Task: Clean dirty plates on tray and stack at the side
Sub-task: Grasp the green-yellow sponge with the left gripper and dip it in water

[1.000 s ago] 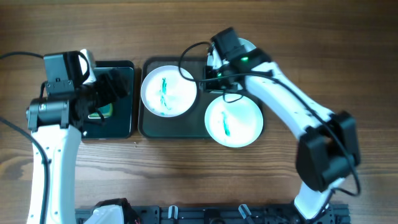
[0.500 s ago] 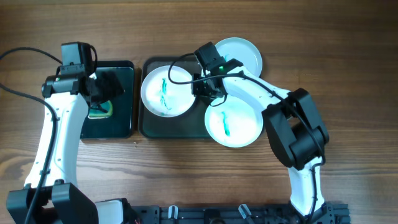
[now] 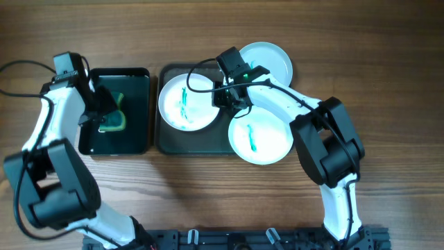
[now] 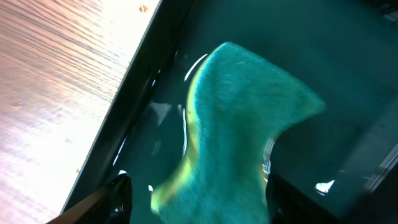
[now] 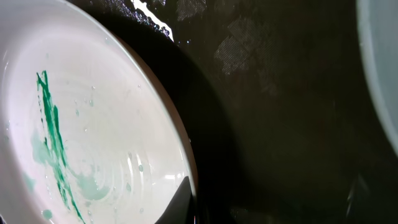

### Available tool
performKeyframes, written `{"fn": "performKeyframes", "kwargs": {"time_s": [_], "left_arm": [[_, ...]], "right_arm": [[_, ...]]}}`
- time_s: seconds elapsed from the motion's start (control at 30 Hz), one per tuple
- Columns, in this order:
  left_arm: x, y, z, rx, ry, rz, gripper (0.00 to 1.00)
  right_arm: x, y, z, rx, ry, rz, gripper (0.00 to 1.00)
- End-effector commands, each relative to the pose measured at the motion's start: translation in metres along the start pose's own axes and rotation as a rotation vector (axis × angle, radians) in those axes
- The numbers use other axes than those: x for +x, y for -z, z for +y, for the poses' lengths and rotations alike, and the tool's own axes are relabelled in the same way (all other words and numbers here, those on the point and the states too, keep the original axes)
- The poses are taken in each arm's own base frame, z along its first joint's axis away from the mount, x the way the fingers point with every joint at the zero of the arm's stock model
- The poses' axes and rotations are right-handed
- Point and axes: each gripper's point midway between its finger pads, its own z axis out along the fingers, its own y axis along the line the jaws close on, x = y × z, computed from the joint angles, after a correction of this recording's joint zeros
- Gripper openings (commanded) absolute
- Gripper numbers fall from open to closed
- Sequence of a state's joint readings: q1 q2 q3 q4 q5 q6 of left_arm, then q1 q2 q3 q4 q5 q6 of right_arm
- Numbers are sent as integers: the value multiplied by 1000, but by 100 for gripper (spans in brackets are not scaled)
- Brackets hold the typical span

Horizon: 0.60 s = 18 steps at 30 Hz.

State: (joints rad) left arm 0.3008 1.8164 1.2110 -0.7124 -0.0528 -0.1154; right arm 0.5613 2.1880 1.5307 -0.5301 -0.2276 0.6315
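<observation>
**benchrat:** Where are you in the plate job? Looks under way from here.

**me:** Early wiping stage, I'd say. Going big to small: the tray [image 3: 168, 143] sits mid-table, with the black tray [image 3: 136, 137] just to its left. The left plate [image 3: 187, 102] lies flat in the tray with its green smear showing. The right plate [image 3: 260, 135] is smeared too and hangs over the tray's right edge. The clean plate [image 3: 270, 59] is off by the tray's top right corner, so I count one done and two to go.

**benchrat:** And the sponge?

**me:** The sponge [image 4: 249, 124] is lying in water in the black tray. My left gripper [image 4: 196, 198] is low over it, jaws spread wide with a finger on either side of its near end, not clamped on it. My right gripper [image 3: 223, 98] is down in the tray between the two dirty plates. Its jaws look shut, with one finger right at the left plate's rim.

**benchrat:** Next move?

**me:** Close the left on the sponge and lift it without dripping everywhere. The right needs to steady a plate, probably the left one, for wiping.
</observation>
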Motion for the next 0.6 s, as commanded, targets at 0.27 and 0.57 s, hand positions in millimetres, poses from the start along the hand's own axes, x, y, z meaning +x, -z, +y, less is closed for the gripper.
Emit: {"fn": "performKeyframes", "kwargs": {"time_s": [0.27,0.57], "left_arm": [[-26,10,-18,59,-63,51,60],[9,-30,-45,119,-187,211,47]], "right_arm": [[6,-14,-6,20,-4,27,4],[6,-14,-6,20,-4,27,4]]}}
